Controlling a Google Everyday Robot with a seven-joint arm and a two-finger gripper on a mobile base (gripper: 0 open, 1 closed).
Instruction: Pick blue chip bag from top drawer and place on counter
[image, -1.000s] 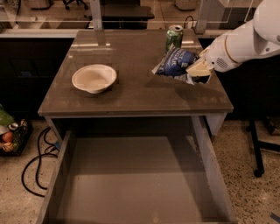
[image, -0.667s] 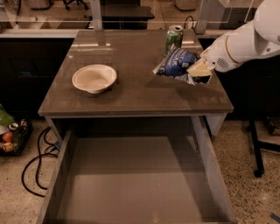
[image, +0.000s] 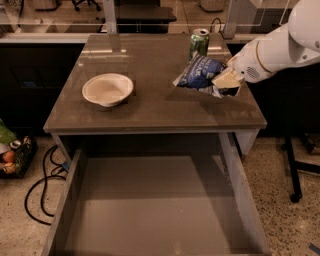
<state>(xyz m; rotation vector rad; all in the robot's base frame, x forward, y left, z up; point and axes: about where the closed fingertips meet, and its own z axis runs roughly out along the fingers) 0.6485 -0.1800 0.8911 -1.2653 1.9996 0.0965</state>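
The end effector (image: 226, 84) sits over the tabletop (image: 155, 107) close to its right edge, roughly midway between the far right and near right corners. It is opening at the right end of the blue chip bag (image: 199, 72), with one pale finger (image: 223, 78) lying across the bag's white edge. The white arm (image: 272, 50) reaches in from beyond the right edge.

The bag is on the tabletop, crumpled, its length running from the end effector toward the middle. Its left corner is tipped slightly upward, with shadow beneath it.

A green soda can (image: 199, 43) stands upright just behind the bag, nearer the far edge and toward the far right corner. Whether can and bag touch cannot be told. A shallow off-white bowl (image: 107, 89) rests upright on the left half of the tabletop, well apart from the bag.

Below the near edge the top drawer (image: 150, 210) is pulled out, its flat grey bottom and thin side walls in view. Dark cables (image: 37, 192) lie on the speckled floor beyond the left edge.
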